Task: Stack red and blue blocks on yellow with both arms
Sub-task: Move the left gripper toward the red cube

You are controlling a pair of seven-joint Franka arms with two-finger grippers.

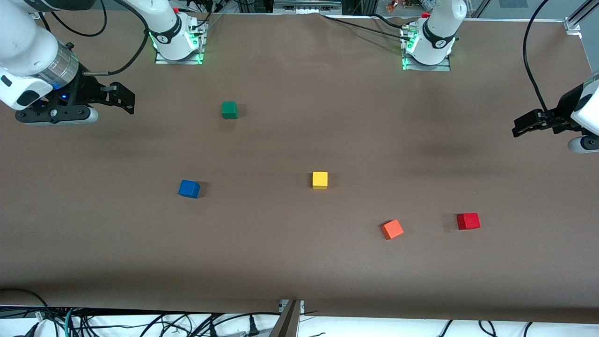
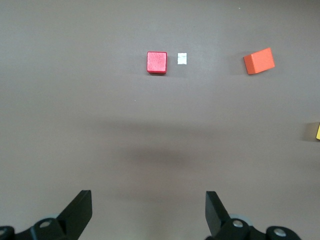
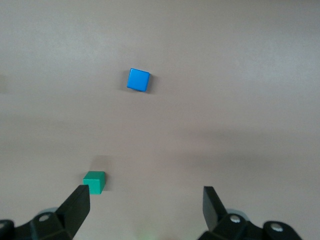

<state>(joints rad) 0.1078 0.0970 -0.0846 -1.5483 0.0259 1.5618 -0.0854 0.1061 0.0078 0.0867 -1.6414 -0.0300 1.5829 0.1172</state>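
Matte little red cube (image 1: 468, 221) and blue cube (image 1: 189, 188) look light, rigid, easy to pinch by flat sides, while left gripper (image 1: 519, 127) and right gripper (image 1: 127, 100) hang wide open, empty, over the tabletop's ends.

Green cube (image 1: 229, 110), orange cube (image 1: 392, 229), table (image 1: 299, 262).

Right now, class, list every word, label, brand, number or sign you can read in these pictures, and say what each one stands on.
None can be read.
Dark joint rings near both arm bases: small white marks, too small to read.
White tag on the table beside the red block: nothing legible on it.
Blue block, yellow block, orange cube, green cube: plain faces, no text.
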